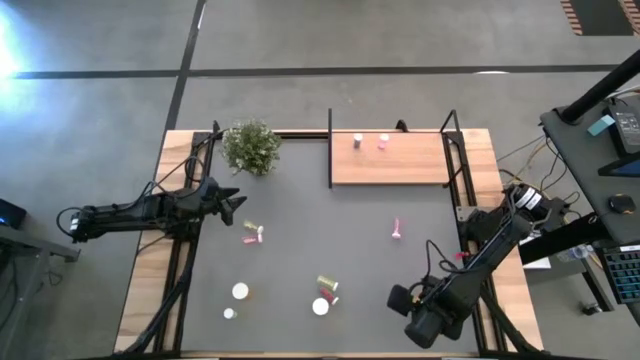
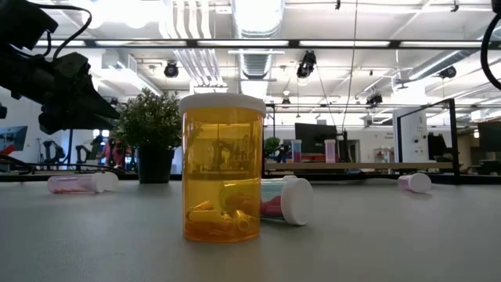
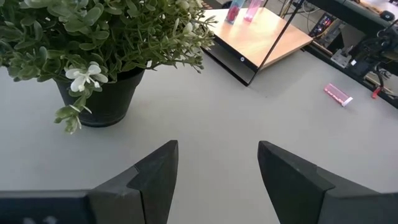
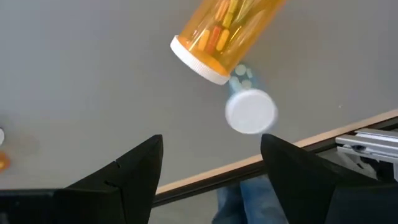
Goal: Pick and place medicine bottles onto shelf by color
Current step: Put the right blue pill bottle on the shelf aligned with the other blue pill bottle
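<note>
Near the table's front edge an orange, white-capped bottle (image 2: 222, 168) (image 4: 250, 111) stands upright on its base. Just behind it lies a second white-capped bottle (image 4: 224, 31) (image 1: 327, 285) on its side. My right gripper (image 4: 211, 180) (image 1: 398, 298) hovers open above the table, to the right of both, with nothing between its fingers. The wooden shelf (image 1: 390, 165) at the far right carries a blue bottle (image 1: 357, 141) and a pink bottle (image 1: 383, 141), both upright. My left gripper (image 3: 217, 180) (image 1: 236, 205) waits open at the left, beside the plant.
A potted green plant (image 1: 251, 146) stands at the far left. Pink bottles lie at mid-left (image 1: 252, 235) and at mid-right (image 1: 397, 229). Two more white-capped bottles (image 1: 240, 291) (image 1: 229, 313) stand at the near left. Black posts (image 1: 451, 140) rise at the shelf's edges.
</note>
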